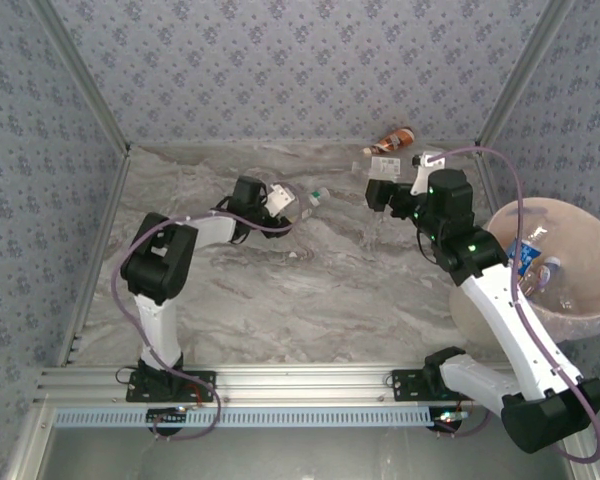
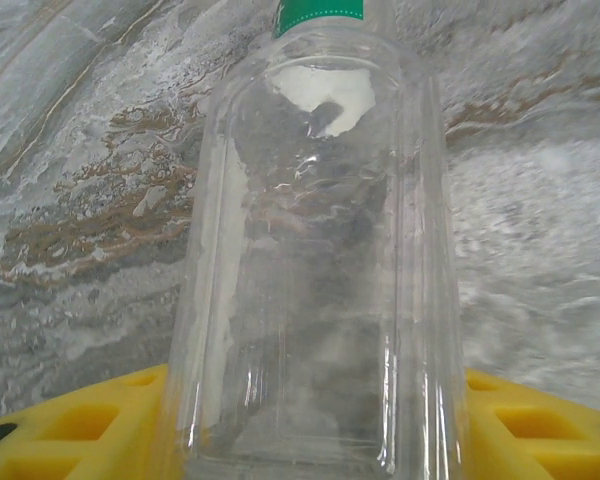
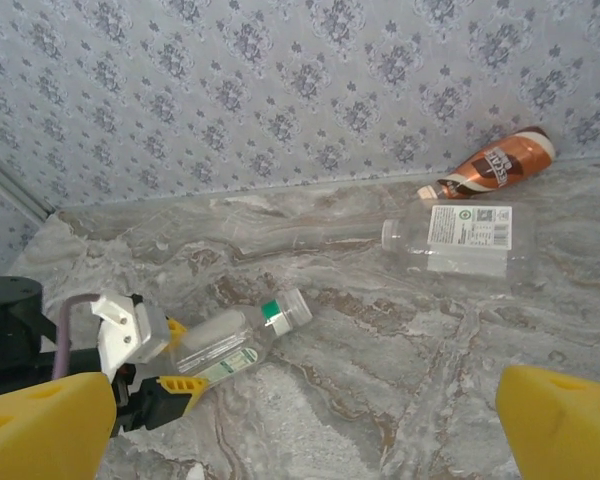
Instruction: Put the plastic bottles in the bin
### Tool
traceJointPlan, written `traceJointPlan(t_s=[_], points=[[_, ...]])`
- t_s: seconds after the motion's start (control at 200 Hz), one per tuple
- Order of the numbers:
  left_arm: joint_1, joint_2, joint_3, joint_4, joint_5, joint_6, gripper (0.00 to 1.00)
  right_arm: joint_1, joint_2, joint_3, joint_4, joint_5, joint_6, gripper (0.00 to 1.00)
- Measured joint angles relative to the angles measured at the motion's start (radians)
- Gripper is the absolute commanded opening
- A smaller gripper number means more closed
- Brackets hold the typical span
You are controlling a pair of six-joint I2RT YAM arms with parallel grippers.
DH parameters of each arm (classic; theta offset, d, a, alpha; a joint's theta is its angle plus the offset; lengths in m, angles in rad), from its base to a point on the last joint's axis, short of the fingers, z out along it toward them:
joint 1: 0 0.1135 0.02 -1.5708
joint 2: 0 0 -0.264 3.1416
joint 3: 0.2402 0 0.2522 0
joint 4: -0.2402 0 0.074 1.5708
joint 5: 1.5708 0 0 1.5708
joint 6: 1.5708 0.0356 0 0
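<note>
Jaws of the left gripper point(image 3: 178, 356) clamp the body of a clear bottle point(image 3: 235, 345) with a green neck band, which lies on its side near the middle of the marble-patterned table point(image 1: 310, 300). Further right, the right gripper point(image 3: 300, 440) hangs above the tabletop, fingers spread wide with nothing between them, while a brown-labelled bottle point(image 3: 500, 165) and a white-labelled bottle point(image 3: 460, 235) lie by the back wall. Several bottles point(image 1: 532, 262) sit inside the bin point(image 1: 477, 318) at the table's right edge.
</note>
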Motion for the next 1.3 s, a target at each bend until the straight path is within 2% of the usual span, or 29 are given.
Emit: traceJointPlan(t_s=[0.17,0.405,0.595,0.829,1.124,1.299], points=[[-0.054,-0.139,-0.108,0.07,-0.045,-0.124,0.44,0.0,0.03,-0.053,0.053,-0.021,0.069,1.0],[-0.184,-0.328,-0.29,0.189,-0.082,-0.272,0.44,0.0,0.108,-0.149,0.188,-0.09,0.271,1.0],[-0.241,-0.419,-0.307,0.254,-0.058,-0.375,0.44,-0.001,0.185,-0.163,0.279,-0.15,0.416,1.0],[-0.283,-0.434,-0.307,0.324,-0.019,-0.437,0.44,-0.009,0.256,-0.163,0.389,-0.246,0.503,0.97],[-0.305,-0.434,-0.307,0.354,0.015,-0.459,0.44,-0.017,0.265,-0.179,0.489,-0.294,0.579,0.57],[-0.305,-0.433,-0.307,0.348,0.022,-0.47,0.46,-0.021,0.262,-0.2,0.495,-0.295,0.61,0.43]])
